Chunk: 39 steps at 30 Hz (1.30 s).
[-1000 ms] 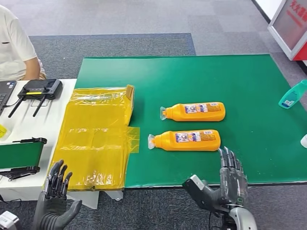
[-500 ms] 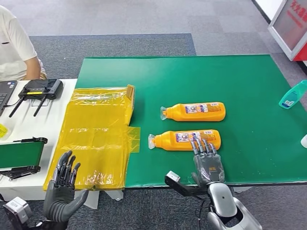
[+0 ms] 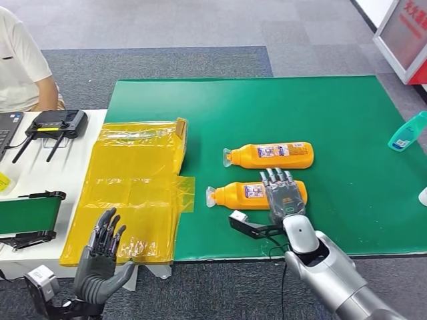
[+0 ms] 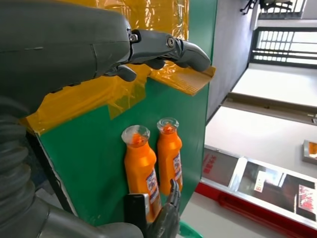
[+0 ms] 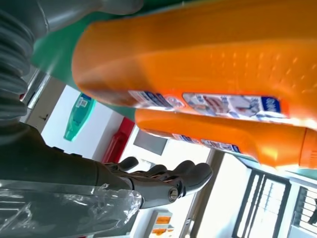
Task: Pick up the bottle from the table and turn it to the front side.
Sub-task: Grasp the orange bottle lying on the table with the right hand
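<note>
At the far left of the head view a person (image 3: 20,63) in a white shirt sits at the upper corner, beside a white side table (image 3: 75,167) that carries a black controller (image 3: 53,123) with two antennas. Low in the left of the frame the left hand (image 3: 101,267) hovers with its fingers spread and nothing in them, just in front of the sheet of yellow plastic bags (image 3: 133,190) that overlaps the edge of the green mat (image 3: 327,113). Near the middle of the frame two orange bottles lie on their sides on the mat, caps pointing to the left: the far bottle (image 3: 269,155) above, and the near bottle (image 3: 241,195) below it, apart from each other. The right hand (image 3: 283,197) lies flat over the right-hand half of the near bottle, fingers stretched across its body; whether they have closed on it I cannot tell, though the right wrist view has the orange side looming close with the fingers not wrapped around it. At the right edge a teal bottle (image 3: 407,131) stands on the mat. I judge the task to be at its opening: the reach is made, but the grasp, the lift and the turn to the front side are all left.
</note>
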Motion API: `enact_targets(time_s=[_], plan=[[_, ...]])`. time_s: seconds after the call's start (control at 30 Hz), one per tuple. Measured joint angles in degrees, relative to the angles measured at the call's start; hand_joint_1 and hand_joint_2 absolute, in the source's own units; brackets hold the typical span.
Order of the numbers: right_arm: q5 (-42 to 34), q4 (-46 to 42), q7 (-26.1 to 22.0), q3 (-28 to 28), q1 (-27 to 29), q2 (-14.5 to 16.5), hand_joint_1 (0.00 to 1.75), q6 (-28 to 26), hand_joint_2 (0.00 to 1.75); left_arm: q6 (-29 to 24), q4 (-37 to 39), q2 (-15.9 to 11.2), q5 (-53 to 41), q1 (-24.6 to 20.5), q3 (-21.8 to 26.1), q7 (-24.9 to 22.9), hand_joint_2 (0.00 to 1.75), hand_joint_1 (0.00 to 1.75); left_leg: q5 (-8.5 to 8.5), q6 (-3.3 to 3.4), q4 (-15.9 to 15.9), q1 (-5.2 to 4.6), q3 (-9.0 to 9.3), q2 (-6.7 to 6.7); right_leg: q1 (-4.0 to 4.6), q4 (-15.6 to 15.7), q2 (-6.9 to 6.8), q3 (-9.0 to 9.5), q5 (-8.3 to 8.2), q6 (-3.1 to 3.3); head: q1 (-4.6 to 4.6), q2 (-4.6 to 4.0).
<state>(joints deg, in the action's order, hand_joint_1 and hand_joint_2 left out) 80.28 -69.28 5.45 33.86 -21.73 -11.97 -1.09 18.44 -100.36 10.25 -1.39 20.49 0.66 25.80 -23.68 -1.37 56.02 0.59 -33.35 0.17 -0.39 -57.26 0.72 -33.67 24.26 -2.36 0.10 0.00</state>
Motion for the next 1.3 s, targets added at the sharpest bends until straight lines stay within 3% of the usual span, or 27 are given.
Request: enact_targets(time_s=[0.23, 0.47, 0.7, 0.87, 1.1, 1.13, 1.23, 1.27, 1.3], plan=[[-0.6, 3.3, 0.5, 1.5, -4.0, -0.7, 0.0, 1.9, 1.75, -0.5, 0.9, -1.1, 0.6, -0.5, -1.3, -0.2, 1.75, 0.0, 0.0, 0.0, 0.0, 0.0, -0.01, 0.0, 0.0, 0.0, 0.0, -0.01, 0.0, 0.0, -0.01, 0.0], [-2.2, 10.1, -2.1, 4.8, -9.6, -1.4, 0.0, 9.6, 1.75, -0.8, 2.2, -2.1, 1.3, -1.5, -2.3, 0.0, 1.75, 0.0, 0.06, -0.01, 0.0, 0.0, -0.02, -0.01, -0.01, 0.0, 0.0, -0.01, -0.06, -0.05, 0.0, 0.0], [-3.3, 13.7, -2.8, 6.9, -11.9, -1.8, 0.0, 11.0, 1.75, -0.9, 3.2, -2.7, 1.6, -1.8, -2.6, 0.1, 1.75, 0.0, 0.05, -0.02, 0.0, -0.01, -0.02, -0.01, -0.03, 0.0, 0.0, -0.02, -0.06, -0.05, 0.0, 0.0], [-10.4, 17.3, -6.5, 9.1, -15.3, -2.1, 0.0, 15.2, 1.75, -0.9, 4.0, -3.5, 2.3, -2.6, -3.3, 0.7, 1.75, 0.0, 0.07, 0.0, 0.0, 0.0, 0.01, 0.0, -0.03, 0.0, 0.0, -0.01, -0.06, -0.05, -0.01, 0.0], [-20.5, 21.2, -9.2, 12.0, -18.7, -3.1, 0.0, 16.0, 1.75, -2.1, 5.0, -5.5, 1.4, -3.4, -5.8, 2.5, 1.75, 0.0, 0.14, 0.08, 0.0, -0.02, 0.04, 0.0, -0.05, 0.0, 0.0, 0.04, -0.15, -0.1, 0.0, 0.0], [-21.5, 21.2, -9.1, 12.4, -18.9, -3.3, 0.29, 16.2, 1.75, -2.2, 5.1, -5.7, 1.7, -3.4, -6.1, 2.6, 1.75, 0.0, 0.14, 0.08, 0.0, -0.03, 0.04, 0.0, -0.06, 0.0, 0.0, 0.04, -0.15, -0.1, 0.0, 0.0], [-24.7, 21.3, -8.8, 13.8, -19.5, -4.1, 1.6, 16.7, 1.75, -2.3, 5.3, -6.3, 2.5, -3.4, -6.7, 2.6, 1.75, 0.0, 0.14, 0.08, 0.0, -0.03, 0.05, 0.0, -0.06, 0.0, 0.0, 0.04, -0.15, -0.1, -0.01, 0.0], [-25.6, 21.3, -8.8, 14.1, -19.6, -4.4, 1.75, 16.6, 1.75, -2.3, 5.3, -6.5, 2.7, -3.4, -6.8, 2.6, 1.75, 0.0, 0.14, 0.08, 0.0, -0.03, 0.05, 0.0, -0.06, 0.0, 0.0, 0.05, -0.15, -0.1, -0.01, 0.0], [-26.5, 21.3, -8.8, 14.4, -19.7, -4.7, 1.75, 16.5, 1.75, -2.3, 5.4, -6.6, 2.9, -3.4, -6.9, 2.6, 1.75, 0.0, 0.14, 0.08, 0.0, -0.03, 0.06, 0.0, -0.06, 0.0, 0.0, 0.05, -0.15, -0.1, -0.01, 0.0]])
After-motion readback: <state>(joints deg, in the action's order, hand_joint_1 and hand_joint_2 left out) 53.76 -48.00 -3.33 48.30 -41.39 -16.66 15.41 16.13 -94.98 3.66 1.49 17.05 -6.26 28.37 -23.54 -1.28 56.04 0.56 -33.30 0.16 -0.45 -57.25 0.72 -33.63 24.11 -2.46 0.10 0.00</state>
